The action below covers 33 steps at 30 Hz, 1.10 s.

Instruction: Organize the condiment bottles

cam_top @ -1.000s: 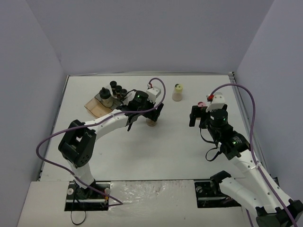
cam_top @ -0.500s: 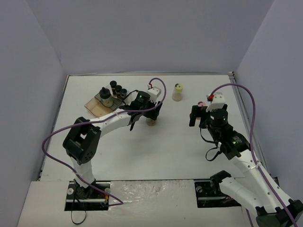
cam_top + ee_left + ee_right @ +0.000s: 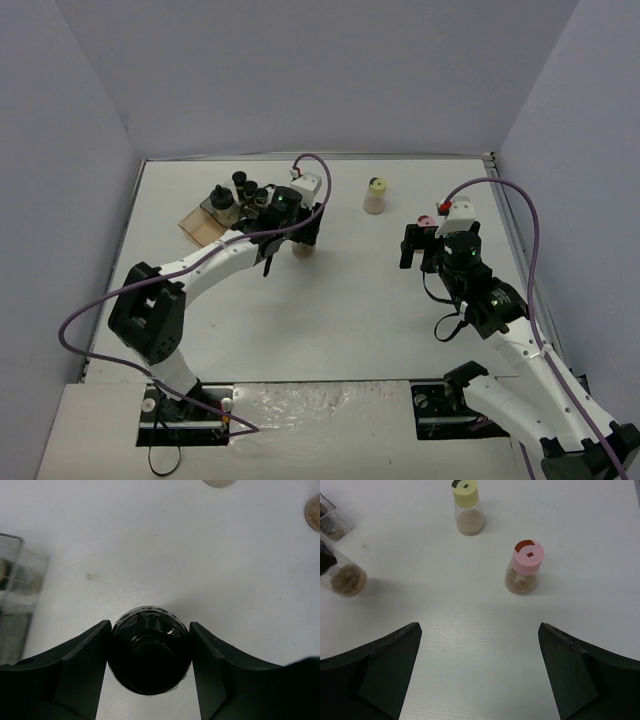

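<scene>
My left gripper [image 3: 300,238] is shut on a black-capped condiment bottle [image 3: 300,250] right of the tray [image 3: 197,228]. From the left wrist, its round black cap [image 3: 149,647] fills the gap between both fingers [image 3: 80,665]. From the right wrist, this bottle [image 3: 345,578] leans, with brown contents. Three slim black-capped bottles [image 3: 251,187] and one rounder one [image 3: 222,202] stand on the tray. A yellow-capped bottle [image 3: 375,196] [image 3: 468,511] and a pink-capped bottle [image 3: 425,221] [image 3: 525,568] stand on the table. My right gripper [image 3: 418,246] [image 3: 480,670] hangs open high above the table.
The stepped clear-and-amber tray [image 3: 15,587] sits at the back left, close to the side wall. White table [image 3: 340,320] stretches between the two arms. Purple cables loop over both arms.
The left gripper went from open to shut round the black-capped bottle and has carried it left and back, towards the tray. The right arm has not moved.
</scene>
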### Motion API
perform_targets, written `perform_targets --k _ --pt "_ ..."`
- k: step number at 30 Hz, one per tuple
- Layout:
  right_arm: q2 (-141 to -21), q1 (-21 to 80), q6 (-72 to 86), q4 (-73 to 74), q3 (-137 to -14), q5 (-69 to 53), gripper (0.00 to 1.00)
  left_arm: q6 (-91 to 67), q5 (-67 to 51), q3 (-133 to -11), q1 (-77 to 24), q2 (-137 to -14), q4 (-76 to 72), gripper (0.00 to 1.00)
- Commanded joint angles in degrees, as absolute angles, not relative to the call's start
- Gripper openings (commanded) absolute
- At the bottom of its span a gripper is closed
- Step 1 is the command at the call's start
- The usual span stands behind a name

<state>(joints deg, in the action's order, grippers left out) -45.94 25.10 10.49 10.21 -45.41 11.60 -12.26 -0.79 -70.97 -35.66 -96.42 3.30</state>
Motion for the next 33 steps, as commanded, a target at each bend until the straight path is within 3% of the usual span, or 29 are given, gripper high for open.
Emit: perform_targets --k 1,11,33 --pt "-45.4 25.1 10.6 7.0 -45.8 12.5 1.00 -13.3 8.9 -73.3 -29.6 -86.0 3.3 0.09" --pt "-45.1 25.1 10.6 6.8 -45.7 12.1 1.00 -17.6 14.5 -74.9 -17.5 -85.8 1.4 0.09" --pt "-44.1 25.1 10.2 6.9 -45.3 12.9 1.00 -21.6 15.9 -75.2 -14.2 -95.8 -8.1 0.10"
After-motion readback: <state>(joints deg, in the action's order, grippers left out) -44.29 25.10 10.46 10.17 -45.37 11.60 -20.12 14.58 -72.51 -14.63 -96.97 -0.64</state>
